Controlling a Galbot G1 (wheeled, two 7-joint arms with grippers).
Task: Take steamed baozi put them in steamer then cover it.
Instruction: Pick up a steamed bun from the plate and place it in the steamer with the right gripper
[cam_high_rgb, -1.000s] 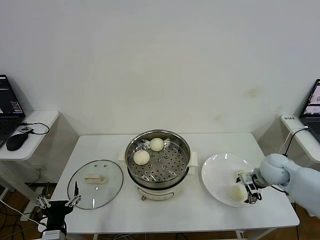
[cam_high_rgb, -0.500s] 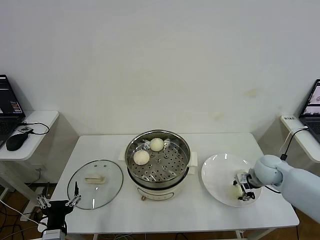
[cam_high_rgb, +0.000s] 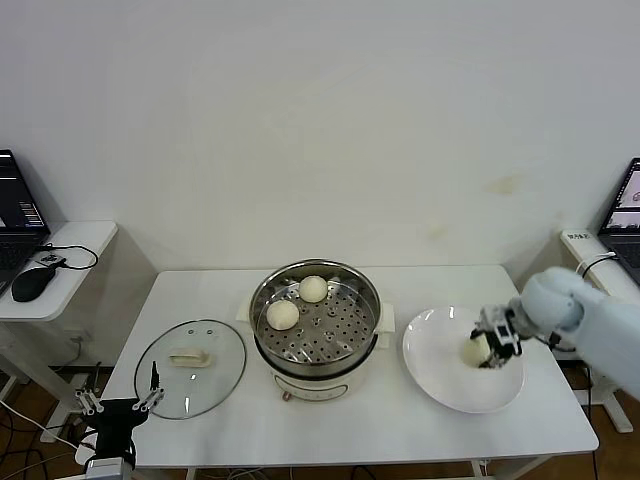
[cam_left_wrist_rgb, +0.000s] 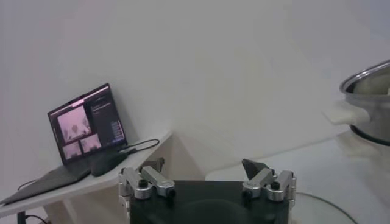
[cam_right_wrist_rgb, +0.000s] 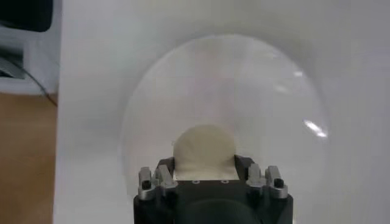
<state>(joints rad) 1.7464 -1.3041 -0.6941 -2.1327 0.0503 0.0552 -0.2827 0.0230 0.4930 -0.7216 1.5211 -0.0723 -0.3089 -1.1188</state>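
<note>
Lifted since a second ago, the right hand (cam_high_rgb: 493, 350) now grips one steamed baozi (cam_high_rgb: 475, 349) above the white plate (cam_high_rgb: 440, 377). Two more sit in the steamer (cam_high_rgb: 315, 316). Parked beside the worktop (cam_high_rgb: 345, 430), the left hand (cam_high_rgb: 118, 405) is spread wide.

White table (cam_high_rgb: 400, 425); glass lid (cam_high_rgb: 190, 368) flat on the left part, steamer (cam_high_rgb: 316, 330) on its white base in the middle, white plate (cam_high_rgb: 440, 375) on the right.
</note>
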